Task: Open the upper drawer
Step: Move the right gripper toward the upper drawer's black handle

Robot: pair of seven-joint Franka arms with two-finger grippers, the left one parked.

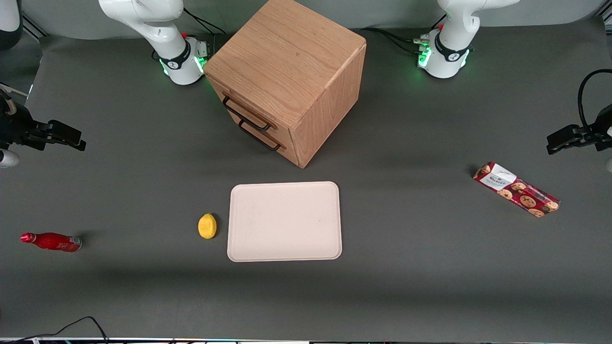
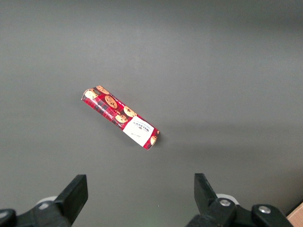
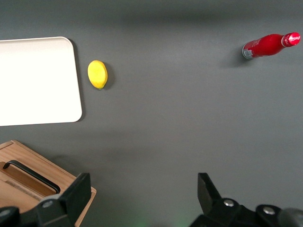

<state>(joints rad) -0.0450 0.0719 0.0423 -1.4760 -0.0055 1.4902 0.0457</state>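
Upper drawer (image 1: 245, 111) is shut, the higher of two on the cabinet (image 1: 291, 71) face turned toward the working arm's end. Gripper (image 1: 71, 141) is parked well apart from it, fingers spread wide, nothing held. The black bar handle (image 1: 246, 114) should be straddled squarely mid-bar — then pulled straight along the drawer's slide axis, not skewed.

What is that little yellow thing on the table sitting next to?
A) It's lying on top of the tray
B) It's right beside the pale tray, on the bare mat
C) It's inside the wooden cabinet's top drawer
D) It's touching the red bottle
B. The yellow lemon lies on the dark table just off the edge of the pale tray, not on it. The red bottle lies far off toward the working arm's end, and the upper drawer is shut. The tool hangs open above the table, away from the lemon.
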